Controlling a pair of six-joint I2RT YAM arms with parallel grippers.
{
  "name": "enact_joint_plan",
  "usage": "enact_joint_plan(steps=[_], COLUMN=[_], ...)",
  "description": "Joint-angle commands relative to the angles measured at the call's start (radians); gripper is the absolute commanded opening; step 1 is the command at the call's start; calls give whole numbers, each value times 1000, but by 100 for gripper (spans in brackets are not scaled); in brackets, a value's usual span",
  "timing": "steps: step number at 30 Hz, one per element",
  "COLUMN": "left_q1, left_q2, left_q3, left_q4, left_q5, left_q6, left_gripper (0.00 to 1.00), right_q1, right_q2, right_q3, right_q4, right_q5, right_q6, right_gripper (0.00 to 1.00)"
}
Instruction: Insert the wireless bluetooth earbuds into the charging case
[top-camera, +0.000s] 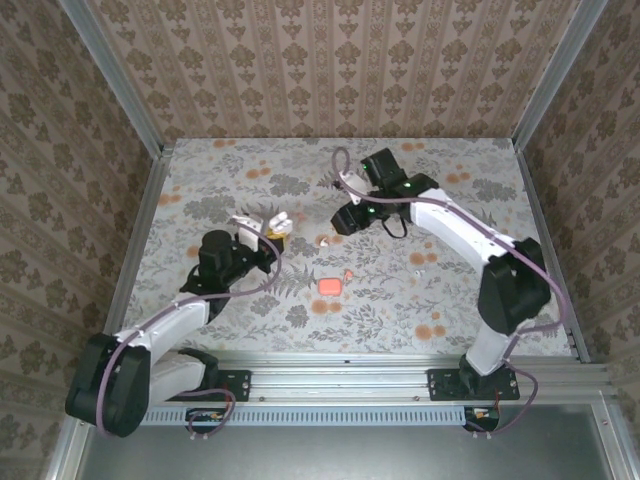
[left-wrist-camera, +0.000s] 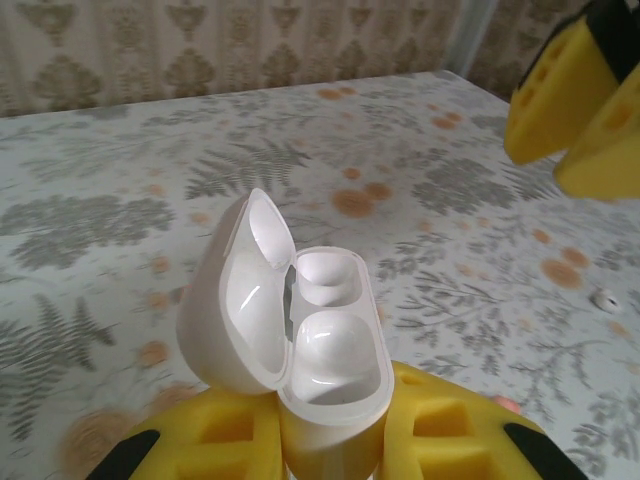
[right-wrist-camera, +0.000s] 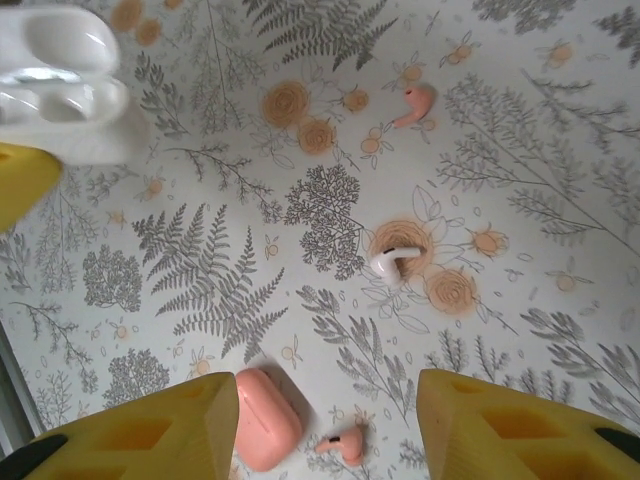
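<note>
Clamped in left gripper (left-wrist-camera: 335, 435): glossy white rounded plastic charging case (left-wrist-camera: 325, 350), lid open. Right gripper (right-wrist-camera: 328, 400) spread above tiny white plastic earbud (right-wrist-camera: 392, 262) on table (right-wrist-camera: 200, 250); coral-pink plastic earbud (right-wrist-camera: 412, 108) at its twelve o'clock.

Bright, even light casts only faint shadows; glare glints inside the white case (left-wrist-camera: 335, 350); the far table (left-wrist-camera: 100, 140) looks soft.

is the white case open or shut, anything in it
Open and empty: the white case has its lid swung back, both wells bare.
</note>
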Motion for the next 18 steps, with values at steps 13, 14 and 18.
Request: enact_joint_plan(steps=[13,14,18], left_q1=[109,114,128], left_q2=[-87,-87,-93], left_q3=[-26,-27,-29], left_q4=[-149,-150,-160], left_q5=[-60,-58,-51], left_q6=[-26,-26,-26], left_gripper=[9,9,9], right_q1=[34,37,46], right_q2=[492,511,571], right_q3=[412,423,455], right_q4=[-97,-95,-90], right_q5=[-136,-146,-172], right_q6=[129,133,138], right_gripper=[54,54,54])
